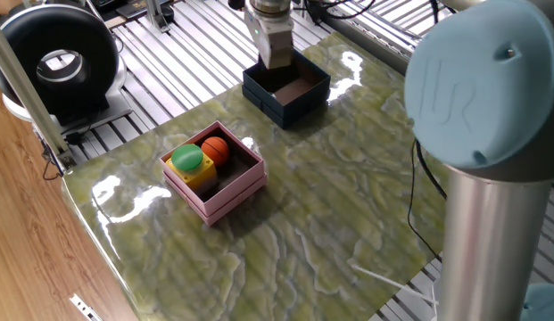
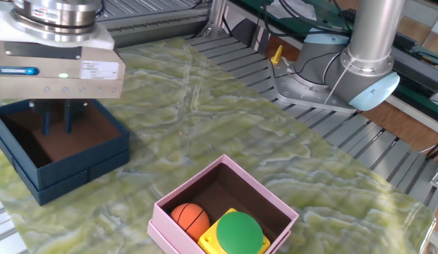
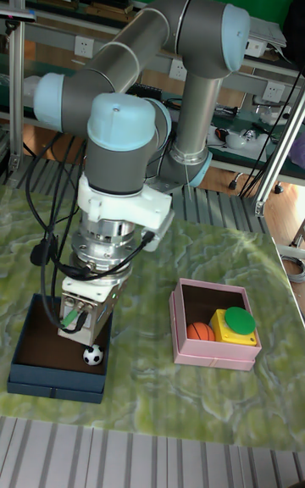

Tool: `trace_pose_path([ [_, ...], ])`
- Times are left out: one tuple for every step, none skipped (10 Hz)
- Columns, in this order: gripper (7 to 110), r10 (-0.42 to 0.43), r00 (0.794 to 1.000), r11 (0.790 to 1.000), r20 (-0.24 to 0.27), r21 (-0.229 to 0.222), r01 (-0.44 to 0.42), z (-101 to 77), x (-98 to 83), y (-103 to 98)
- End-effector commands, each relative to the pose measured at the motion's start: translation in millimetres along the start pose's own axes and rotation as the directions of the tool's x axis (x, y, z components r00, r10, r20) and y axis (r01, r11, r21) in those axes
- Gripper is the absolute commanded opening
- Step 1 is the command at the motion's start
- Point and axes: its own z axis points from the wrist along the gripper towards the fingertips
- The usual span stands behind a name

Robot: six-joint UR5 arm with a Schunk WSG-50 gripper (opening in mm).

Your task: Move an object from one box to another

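The arm [image 3: 169, 39] is built of silver-grey metal tubes joined by fat rounded joints, each closed with a pale blue cap [image 1: 486, 85]. That cap in one fixed view carries a raised "UR" mark and a small screw near its 1 o'clock edge. A white collar sits beneath the blue wrist joint [image 3: 123, 128], then a ringed, polished steel flange. The end effector [image 2: 56, 125] has a boxy light-grey body with a dark label strip, a row of small screws and a green light; two thin dark fingers [image 2: 45, 120] hang from it. Black cables [image 3: 47, 242] loop along the wrist at its 9 o'clock side.
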Motion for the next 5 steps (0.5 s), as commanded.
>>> trace_pose_path([
  [44,-0.107,0.993,0.994,0.039,0.012,0.107,6.9,6.5,16],
  [44,-0.13,0.99,0.991,0.047,0.017,0.13,12.5,5.1,23],
  [44,-0.144,0.988,0.989,0.049,0.04,0.142,17.4,3.1,24],
  [44,-0.15,0.988,0.988,0.043,0.049,0.148,19.8,2.9,24],
  [44,-0.157,0.987,0.986,0.043,0.057,0.155,21.0,0.8,23],
])
